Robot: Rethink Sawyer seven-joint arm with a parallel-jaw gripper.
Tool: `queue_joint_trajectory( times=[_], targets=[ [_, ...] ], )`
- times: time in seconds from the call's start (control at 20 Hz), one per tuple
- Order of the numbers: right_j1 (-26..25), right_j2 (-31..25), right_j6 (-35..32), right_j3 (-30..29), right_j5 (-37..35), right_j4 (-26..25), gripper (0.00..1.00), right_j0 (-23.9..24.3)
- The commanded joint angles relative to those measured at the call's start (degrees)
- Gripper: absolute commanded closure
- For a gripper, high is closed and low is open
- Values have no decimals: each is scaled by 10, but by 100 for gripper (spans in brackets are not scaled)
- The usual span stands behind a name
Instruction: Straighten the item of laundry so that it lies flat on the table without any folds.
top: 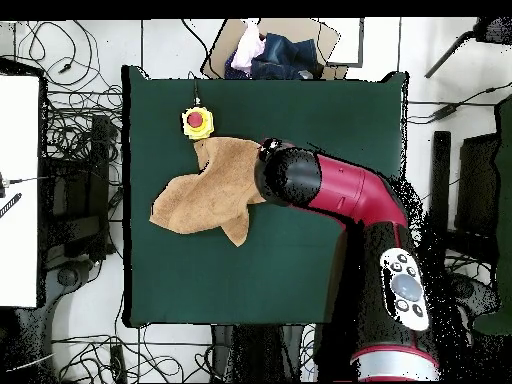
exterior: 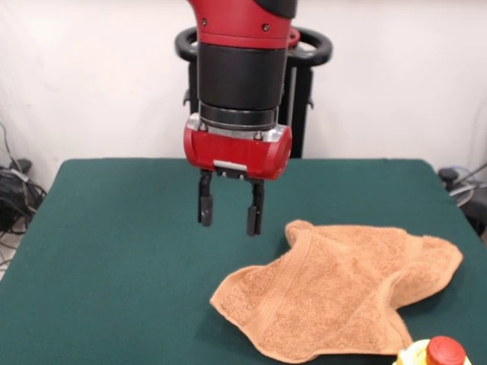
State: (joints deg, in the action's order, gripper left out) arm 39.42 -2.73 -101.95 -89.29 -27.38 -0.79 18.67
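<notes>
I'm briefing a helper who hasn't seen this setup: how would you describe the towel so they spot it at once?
Look at the big dark green table. Below and to one side of the red arm's open gripper, near the front edge in the front view, lies the towel, a crumpled orange-tan terry cloth. Its only close neighbour is a small yellow button box with a red top; the towel is soft, irregular and far larger.

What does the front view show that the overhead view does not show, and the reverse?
Only the front view shows the gripper: its fingers hang open and empty above the table, beside the towel. Only the overhead view shows the whole yellow device with a red button, a box of clothes beyond the table, and cables on the floor. Both show the crumpled orange-tan towel, not yet flat, and the red arm.
</notes>
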Motion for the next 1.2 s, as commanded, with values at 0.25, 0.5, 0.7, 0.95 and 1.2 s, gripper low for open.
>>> queue_joint_trajectory(
  times=[0.25,0.5,0.7,0.95,1.2],
  targets=[
    [-5,-27,-64,-15,23,-2,0,-5],
    [-2,-30,-70,-30,13,8,0,-1],
    [-4,-34,-74,-41,19,12,0,2],
    [9,-24,-100,-77,59,8,0,-10],
    [22,-11,-121,-111,93,5,0,-23]
  ],
)
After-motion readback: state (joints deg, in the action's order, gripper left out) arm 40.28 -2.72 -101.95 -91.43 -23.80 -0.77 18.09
